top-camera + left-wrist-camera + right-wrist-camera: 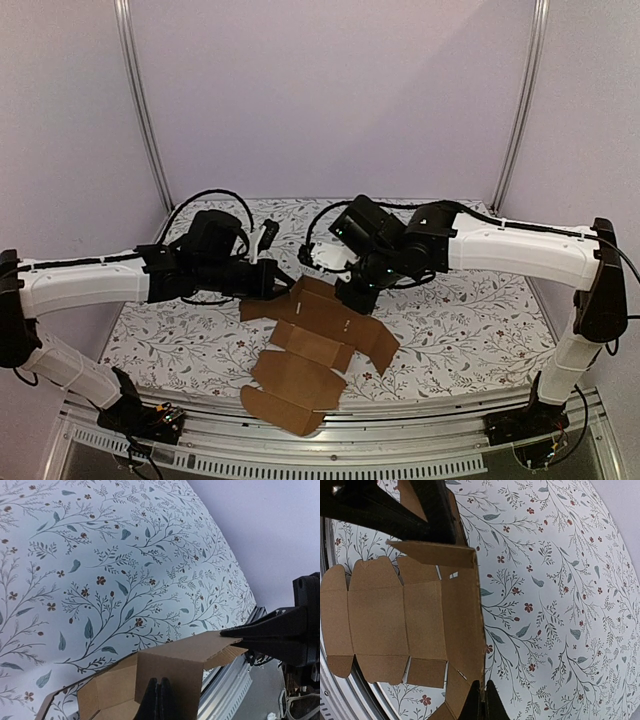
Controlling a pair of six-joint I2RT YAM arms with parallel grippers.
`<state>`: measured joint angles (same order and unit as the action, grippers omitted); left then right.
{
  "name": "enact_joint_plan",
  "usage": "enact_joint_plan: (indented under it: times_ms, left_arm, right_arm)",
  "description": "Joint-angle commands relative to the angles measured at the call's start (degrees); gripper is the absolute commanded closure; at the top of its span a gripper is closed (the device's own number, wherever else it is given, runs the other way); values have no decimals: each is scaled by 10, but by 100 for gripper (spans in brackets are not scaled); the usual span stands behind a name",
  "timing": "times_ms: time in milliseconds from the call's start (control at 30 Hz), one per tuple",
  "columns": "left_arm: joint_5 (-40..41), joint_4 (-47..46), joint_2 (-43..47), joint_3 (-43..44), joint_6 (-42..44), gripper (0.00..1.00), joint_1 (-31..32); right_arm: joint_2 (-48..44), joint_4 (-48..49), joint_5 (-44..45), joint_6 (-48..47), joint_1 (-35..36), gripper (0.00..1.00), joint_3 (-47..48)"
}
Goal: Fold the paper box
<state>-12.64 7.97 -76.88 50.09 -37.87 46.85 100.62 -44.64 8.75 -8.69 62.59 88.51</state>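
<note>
The paper box (310,345) is a brown die-cut cardboard sheet held up off the table by both grippers, its rounded flaps reaching over the near edge. My left gripper (283,284) is shut on the sheet's far left corner. In the left wrist view its gripper (159,700) pinches a raised panel of the paper box (185,662). My right gripper (352,300) is shut on the far edge close by. The right wrist view has that gripper (483,702) clamped on the paper box (395,615) along its long edge, with the far flap lifted. The two grippers almost meet over the far panel.
A floral tablecloth (450,320) covers the table. A metal rail (420,415) runs along the near edge, also seen as the rail (225,690). Purple walls and two upright frame posts (145,110) close the back. The left gripper's dark body (420,510) fills the right wrist view's top.
</note>
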Motion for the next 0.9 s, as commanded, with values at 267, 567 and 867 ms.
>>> enact_joint_plan:
  times_ms: [267,567,867]
  left_arm:
    - [-54,-44,-32,23,-8,100,21]
    - [-80,-104,-80,32,-28,100,21]
    - [-26,-30,-50,26,-2,100,21]
  right_arm:
    - [-1,21,21,38,5,100,9]
    - [-3,31,12,46,11,100,4]
    - [-8,28,47,47,12,100,-10]
